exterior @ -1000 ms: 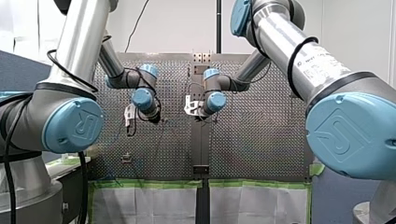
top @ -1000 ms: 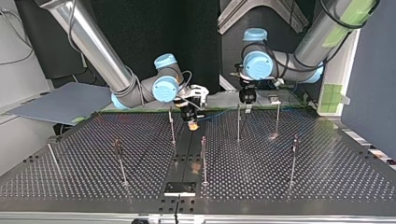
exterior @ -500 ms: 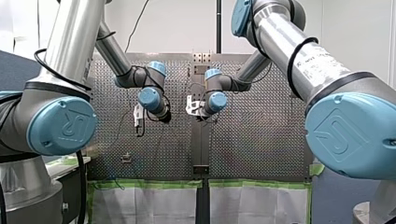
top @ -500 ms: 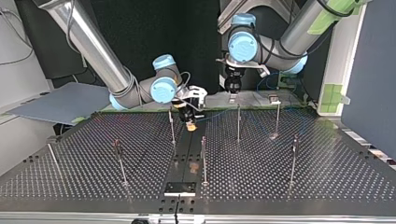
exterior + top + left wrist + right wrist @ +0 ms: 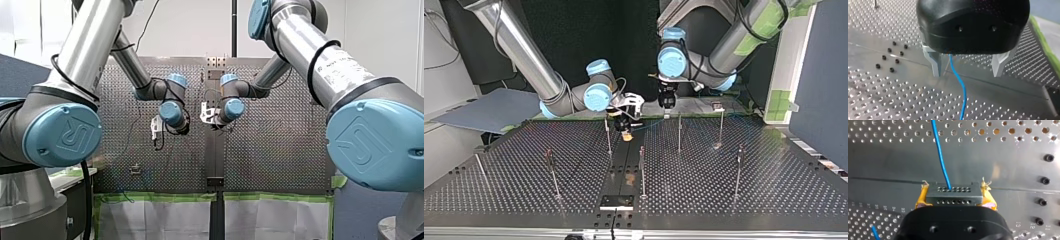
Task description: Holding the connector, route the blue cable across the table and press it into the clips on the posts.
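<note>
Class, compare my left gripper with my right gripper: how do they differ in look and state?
My left gripper has bare metal fingers; my right gripper has yellow pads. My left gripper stands open, the blue cable passing between its fingers; my right gripper is shut on the connector. Both have black bodies.

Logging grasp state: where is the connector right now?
In the right wrist view the connector is clamped in my right hand, the blue cable leaving its face; in the top view that hand hovers beside a post near the table's far edge.
</note>
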Tool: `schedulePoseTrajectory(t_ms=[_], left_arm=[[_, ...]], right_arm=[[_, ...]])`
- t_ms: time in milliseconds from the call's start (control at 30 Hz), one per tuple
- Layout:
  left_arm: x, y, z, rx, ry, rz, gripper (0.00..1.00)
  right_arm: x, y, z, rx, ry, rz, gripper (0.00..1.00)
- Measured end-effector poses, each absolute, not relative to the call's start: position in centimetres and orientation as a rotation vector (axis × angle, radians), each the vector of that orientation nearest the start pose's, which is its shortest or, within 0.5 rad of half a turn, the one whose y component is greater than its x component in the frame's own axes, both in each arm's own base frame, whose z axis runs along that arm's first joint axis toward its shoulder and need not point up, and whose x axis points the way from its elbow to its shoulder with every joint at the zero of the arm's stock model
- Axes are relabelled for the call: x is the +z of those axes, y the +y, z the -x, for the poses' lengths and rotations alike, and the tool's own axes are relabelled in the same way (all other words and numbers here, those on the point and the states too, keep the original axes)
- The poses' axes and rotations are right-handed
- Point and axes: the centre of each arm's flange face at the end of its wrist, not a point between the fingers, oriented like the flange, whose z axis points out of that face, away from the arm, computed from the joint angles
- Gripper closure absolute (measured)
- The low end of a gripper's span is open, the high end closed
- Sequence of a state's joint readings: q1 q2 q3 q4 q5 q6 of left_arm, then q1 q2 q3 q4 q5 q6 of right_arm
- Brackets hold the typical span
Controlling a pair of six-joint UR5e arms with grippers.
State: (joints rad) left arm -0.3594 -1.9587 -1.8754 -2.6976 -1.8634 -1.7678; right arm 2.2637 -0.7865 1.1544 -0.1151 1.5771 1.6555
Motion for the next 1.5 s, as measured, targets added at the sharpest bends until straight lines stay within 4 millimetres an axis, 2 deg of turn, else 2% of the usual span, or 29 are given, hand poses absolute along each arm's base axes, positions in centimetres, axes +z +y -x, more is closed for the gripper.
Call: schedulePoseTrajectory(t_ms=[633, 933, 1167, 1500], left_arm=[[16.8, -29.7, -50.4, -0.119, 1.753, 0.161, 0.0], [15.4, -30.7, -53.2, -0.126, 1.722, 0.205, 0.0], [16.6, -31.2, -55.0, -0.144, 1.686, 0.217, 0.0], [16.8, -31.3, -55.2, -0.155, 1.697, 0.208, 0.0]], right_arm=[[20.1, -48.5, -57.1, -2.104, 1.375, 2.611, 1.0], [20.1, -48.5, -57.1, -2.105, 1.373, 2.61, 1.0], [20.1, -48.7, -57.0, -2.107, 1.377, 2.609, 1.0], [20.1, -48.9, -56.8, -2.106, 1.384, 2.599, 1.0]])
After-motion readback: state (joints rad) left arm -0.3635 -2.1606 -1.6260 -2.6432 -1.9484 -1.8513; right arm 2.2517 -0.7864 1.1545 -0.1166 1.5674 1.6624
